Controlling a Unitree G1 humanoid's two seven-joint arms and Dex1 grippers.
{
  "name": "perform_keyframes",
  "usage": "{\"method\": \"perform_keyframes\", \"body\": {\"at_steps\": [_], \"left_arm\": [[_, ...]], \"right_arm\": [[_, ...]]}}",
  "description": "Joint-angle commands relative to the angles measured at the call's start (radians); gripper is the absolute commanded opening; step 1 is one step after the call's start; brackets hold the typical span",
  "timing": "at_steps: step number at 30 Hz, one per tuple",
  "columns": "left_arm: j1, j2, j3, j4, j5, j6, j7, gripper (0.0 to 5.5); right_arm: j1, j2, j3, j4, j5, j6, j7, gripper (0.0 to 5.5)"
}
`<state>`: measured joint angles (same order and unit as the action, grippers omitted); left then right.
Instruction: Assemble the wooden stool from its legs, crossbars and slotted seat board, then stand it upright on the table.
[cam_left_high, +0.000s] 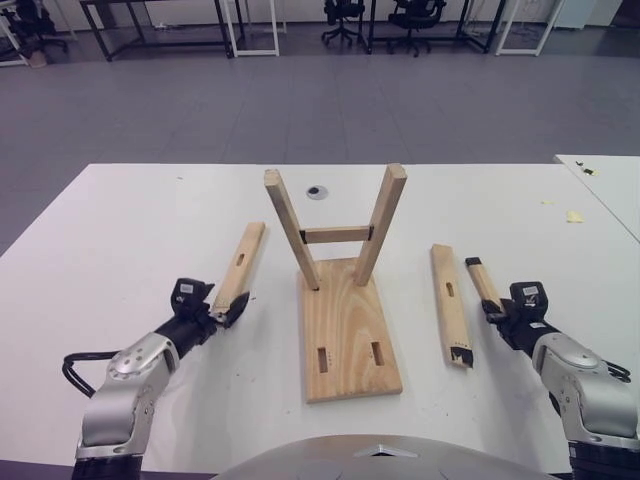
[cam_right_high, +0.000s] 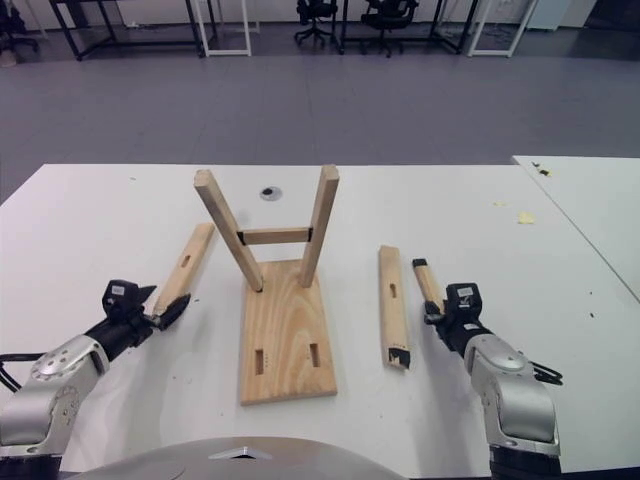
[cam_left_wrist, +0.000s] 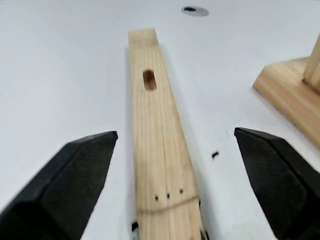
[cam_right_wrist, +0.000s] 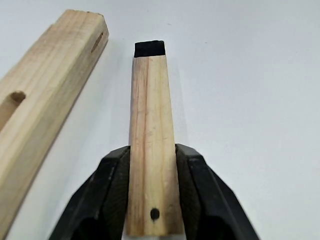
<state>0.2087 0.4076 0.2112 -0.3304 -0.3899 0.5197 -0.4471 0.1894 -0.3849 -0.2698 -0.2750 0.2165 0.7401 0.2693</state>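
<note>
While right tool (cam_right_wrist: 152, 162) clenches crossbar (cam_right_wrist: 149, 105), left tool (cam_left_wrist: 175, 147) released astride loose leg (cam_left_wrist: 156, 120) — 2 legs (cam_left_high: 291, 228) in seat board (cam_left_high: 346, 345).

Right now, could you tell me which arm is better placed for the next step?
Probably right: the right gripper is shut on the short crossbar; the left gripper is open astride a loose leg.

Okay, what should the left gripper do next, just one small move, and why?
Probably close the left gripper on the loose leg: its jaws stand open on either side of the leg's near end, which lies flat on the table. The right gripper is shut on the short crossbar.
</note>
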Motion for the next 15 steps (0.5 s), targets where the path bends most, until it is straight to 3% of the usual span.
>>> {"method": "perform_keyframes", "body": {"at_steps": [1, 4, 6, 9, 15], "left_arm": [[-0.147, 0.026, 0.103, -0.096, -0.114, 0.099, 0.053, 4.33], [-0.386, 0.055, 0.192, -0.129, -0.248, 0.195, 0.129, 4.33], [-0.643, 0.044, 0.227, -0.099, -0.430, 0.272, 0.193, 4.33], [-0.982, -0.018, 0.185, 0.001, -0.703, 0.381, 0.231, 4.33], [-1.205, -0.138, 0.122, 0.193, -0.913, 0.443, 0.312, 4.33]], "right_arm": [[-0.123, -0.059, -0.029, 0.005, -0.041, -0.122, -0.017, 1.32], [-0.301, -0.136, -0.023, -0.026, -0.064, -0.225, 0.005, 1.32], [-0.487, -0.188, 0.039, -0.085, -0.069, -0.273, 0.054, 1.32], [-0.744, -0.207, 0.154, -0.173, -0.045, -0.293, 0.136, 1.32], [-0.971, -0.096, 0.295, -0.199, 0.016, -0.331, 0.207, 1.32]]}}
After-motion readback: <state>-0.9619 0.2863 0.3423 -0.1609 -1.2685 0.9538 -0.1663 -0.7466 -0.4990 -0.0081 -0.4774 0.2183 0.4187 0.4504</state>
